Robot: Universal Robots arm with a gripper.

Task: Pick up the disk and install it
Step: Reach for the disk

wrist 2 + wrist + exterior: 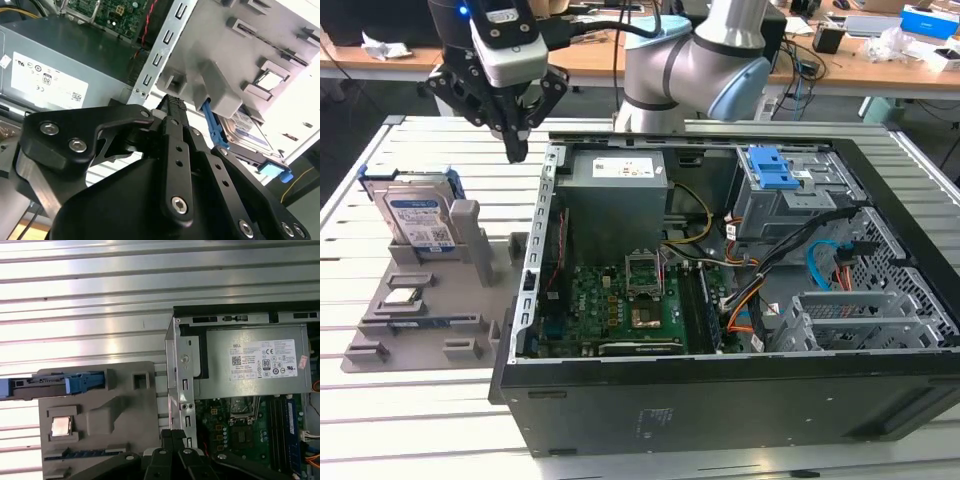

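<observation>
Slatted metal table (410,420), two loads.
Grey fixture tray (450,300) at exterior view's left, open computer case (720,400) just beside.

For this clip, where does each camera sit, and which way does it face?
Exterior view: off the arm, high across the open computer case from the arm, looking down; shows arm and tool.
First wrist view: on the arm, looking straight down at the disk, holder and power supply; the tool shows.
Second wrist view: on the arm, looking along the tool toward the disk.
All three share the disk and tool.
</observation>
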